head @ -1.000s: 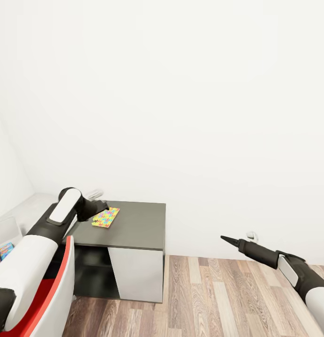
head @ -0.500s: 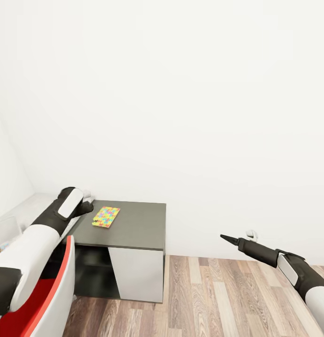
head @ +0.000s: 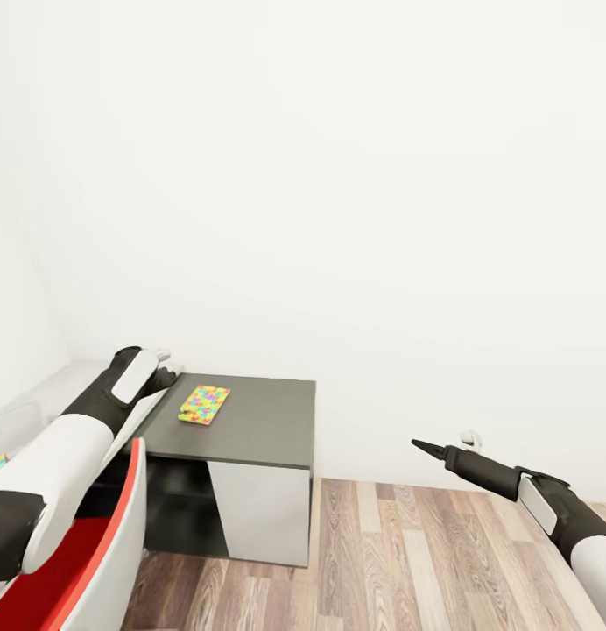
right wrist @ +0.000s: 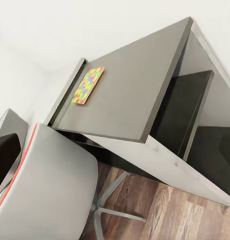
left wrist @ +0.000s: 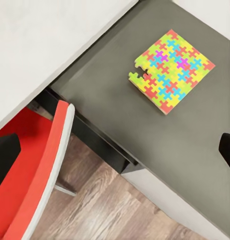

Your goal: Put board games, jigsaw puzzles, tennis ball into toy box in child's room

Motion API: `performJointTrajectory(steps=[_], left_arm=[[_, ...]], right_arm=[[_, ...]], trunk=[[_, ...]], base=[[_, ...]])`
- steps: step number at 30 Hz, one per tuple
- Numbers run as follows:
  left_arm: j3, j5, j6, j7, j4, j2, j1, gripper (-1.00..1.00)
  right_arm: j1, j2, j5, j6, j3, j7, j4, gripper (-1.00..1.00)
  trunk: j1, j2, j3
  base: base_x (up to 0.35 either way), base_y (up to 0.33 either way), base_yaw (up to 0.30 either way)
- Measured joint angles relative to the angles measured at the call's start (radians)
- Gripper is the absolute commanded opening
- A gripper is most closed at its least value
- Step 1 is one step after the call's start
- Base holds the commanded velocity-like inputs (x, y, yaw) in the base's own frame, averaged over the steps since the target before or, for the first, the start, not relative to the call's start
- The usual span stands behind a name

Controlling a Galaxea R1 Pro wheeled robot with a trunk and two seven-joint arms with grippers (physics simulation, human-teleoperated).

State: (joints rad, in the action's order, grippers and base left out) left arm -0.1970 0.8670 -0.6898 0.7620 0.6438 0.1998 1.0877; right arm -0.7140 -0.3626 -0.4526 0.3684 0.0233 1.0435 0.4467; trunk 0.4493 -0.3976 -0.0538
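One jigsaw puzzle (head: 204,404) (left wrist: 170,70) (right wrist: 87,85), a flat square of yellow, pink, green and blue pieces, lies on the low dark grey cabinet (head: 259,429). My left gripper (head: 165,375) (left wrist: 116,152) hovers open and empty over the seam between the table (head: 66,386) and the cabinet, a little short of the puzzle. My right gripper (head: 426,449) hangs over the floor to the right, well clear of the cabinet, holding nothing. Behind my left arm, a rim of the pale toy box (head: 7,419) shows at the far left. A corner of a board game shows there too; the tennis ball and bed are out of view.
A red chair (head: 93,561) (left wrist: 30,175) stands close in front of the table, under my left arm. The cabinet has an open dark shelf (right wrist: 184,115) below its top. Wood-plank floor (head: 408,561) stretches to the right, and a white wall stands behind.
My left gripper has pulled back from the puzzle's near edge toward the table, leaving the puzzle lying on the cabinet. The view has shifted slightly. The right arm has not moved.
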Motion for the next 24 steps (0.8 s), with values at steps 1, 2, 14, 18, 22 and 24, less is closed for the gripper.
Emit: performJointTrajectory(steps=[1,2,14,18,22,24], left_arm=[[-0.005,-0.002,0.0,-0.004,0.001,0.0,0.0,1.0],[-0.009,-0.003,0.0,-0.007,0.002,0.0,0.0,1.0],[-0.095,-0.011,0.022,-0.103,-0.003,0.003,0.0,1.0],[-0.112,-0.012,0.047,-0.108,-0.004,0.002,0.0,1.0],[-0.14,-0.012,0.061,-0.11,-0.005,0.001,0.0,1.0],[-0.156,-0.011,0.064,-0.11,-0.007,0.0,0.0,1.0]], right_arm=[[0.0,0.0,0.0,0.0,0.0,-0.001,0.0,1.0],[0.0,0.0,0.0,0.0,0.0,-0.002,0.0,1.0],[0.0,0.001,0.0,-0.001,-0.002,-0.019,0.001,1.0],[0.0,0.001,-0.001,-0.001,-0.002,-0.019,0.001,1.0],[0.0,0.0,-0.003,-0.001,-0.001,-0.018,0.001,1.0],[0.0,0.0,-0.003,-0.001,0.0,-0.015,0.001,1.0]], trunk=[[0.0,0.0,0.0],[0.0,0.0,0.0],[0.0,0.0,-0.006],[0.0,0.0,-0.009],[0.0,0.0,-0.012],[0.0,0.0,-0.013]], base=[[0.0,0.0,0.076],[0.0,0.0,0.078],[0.075,0.0,0.122],[0.115,0.0,0.191],[0.065,-0.001,0.231],[0.184,-0.03,0.246]])
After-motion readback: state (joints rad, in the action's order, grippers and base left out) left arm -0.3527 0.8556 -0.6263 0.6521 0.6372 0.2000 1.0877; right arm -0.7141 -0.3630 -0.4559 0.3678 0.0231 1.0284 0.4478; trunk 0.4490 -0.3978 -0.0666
